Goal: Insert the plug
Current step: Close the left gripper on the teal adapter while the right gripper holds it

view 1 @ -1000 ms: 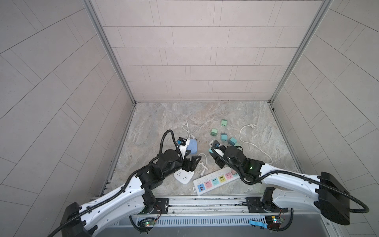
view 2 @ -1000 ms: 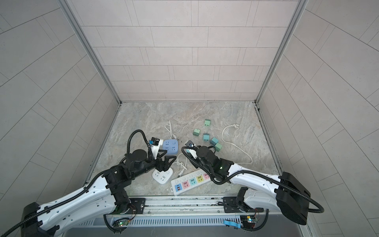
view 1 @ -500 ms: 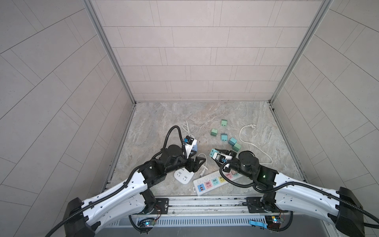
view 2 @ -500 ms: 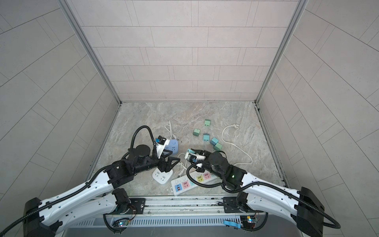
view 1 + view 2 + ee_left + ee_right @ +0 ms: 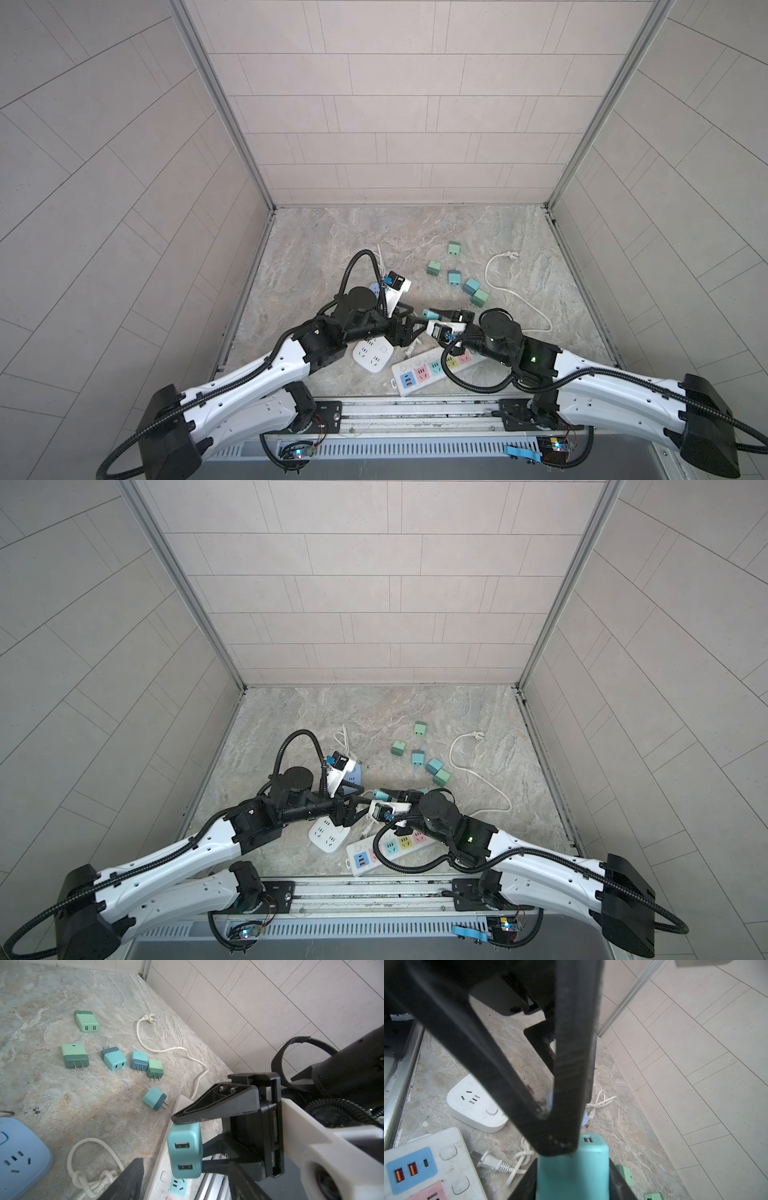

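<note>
My right gripper (image 5: pixel 573 1180) is shut on a teal plug (image 5: pixel 573 1167), a small block with two USB ports, and holds it above the floor. In both top views the plug (image 5: pixel 428 312) (image 5: pixel 379 792) hangs between the two arms. My left gripper (image 5: pixel 182 1169) is open and its jaws stand on either side of the plug (image 5: pixel 185 1153), with a gap on at least one side. One left finger (image 5: pixel 571 1084) fills the right wrist view and reaches the plug's top. The white power strip (image 5: pixel 432 368) (image 5: pixel 164 1169) with coloured sockets lies just below.
A white square socket (image 5: pixel 372 353) (image 5: pixel 475 1105) and a blue one (image 5: pixel 353 777) (image 5: pixel 20 1157) lie by the left arm. Several loose teal and green plugs (image 5: pixel 453 276) (image 5: pixel 114 1058) and a white cable (image 5: pixel 511 291) lie farther back. A knotted cord (image 5: pixel 508 1165) lies beside the strip.
The right gripper has carried the plug up and to the left, towards the left arm. The left gripper has swung right to meet it, and its jaws have narrowed around the plug.
</note>
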Controlling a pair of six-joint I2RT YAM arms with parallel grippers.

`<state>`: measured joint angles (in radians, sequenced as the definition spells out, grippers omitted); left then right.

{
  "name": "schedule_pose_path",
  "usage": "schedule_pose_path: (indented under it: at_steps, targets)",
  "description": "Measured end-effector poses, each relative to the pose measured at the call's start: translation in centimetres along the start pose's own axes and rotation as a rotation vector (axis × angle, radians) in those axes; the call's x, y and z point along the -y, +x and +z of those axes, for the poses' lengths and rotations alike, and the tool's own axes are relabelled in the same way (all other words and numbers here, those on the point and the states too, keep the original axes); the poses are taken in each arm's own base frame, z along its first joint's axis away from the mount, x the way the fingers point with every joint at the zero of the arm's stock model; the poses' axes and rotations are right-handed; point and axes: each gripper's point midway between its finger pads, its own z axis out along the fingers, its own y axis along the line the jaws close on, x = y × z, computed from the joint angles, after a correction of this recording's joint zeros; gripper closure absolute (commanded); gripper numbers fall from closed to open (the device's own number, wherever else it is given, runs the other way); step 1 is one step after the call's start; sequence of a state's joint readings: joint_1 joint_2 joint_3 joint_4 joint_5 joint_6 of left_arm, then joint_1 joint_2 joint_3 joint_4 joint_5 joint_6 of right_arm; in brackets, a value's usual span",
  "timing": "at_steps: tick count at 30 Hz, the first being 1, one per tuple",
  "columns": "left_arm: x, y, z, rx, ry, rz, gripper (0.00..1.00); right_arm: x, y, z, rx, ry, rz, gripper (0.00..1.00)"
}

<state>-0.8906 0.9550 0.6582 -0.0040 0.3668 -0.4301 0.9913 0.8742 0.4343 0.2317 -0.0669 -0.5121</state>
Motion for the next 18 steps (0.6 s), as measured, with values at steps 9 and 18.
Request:
schedule_pose_path:
  at_steps: [9, 18]
  targets:
    - [0.4, 0.4, 1.2, -0.025, 0.023, 0.002, 0.33, -0.1, -0.6, 0.0, 0.016, -0.004, -0.016, 0.98]
    - [-0.2, 1.5, 2.5, -0.069, 0.015, -0.009, 0.41, -0.2, -1.0, -0.1, 0.029, -0.008, -0.027, 0.98]
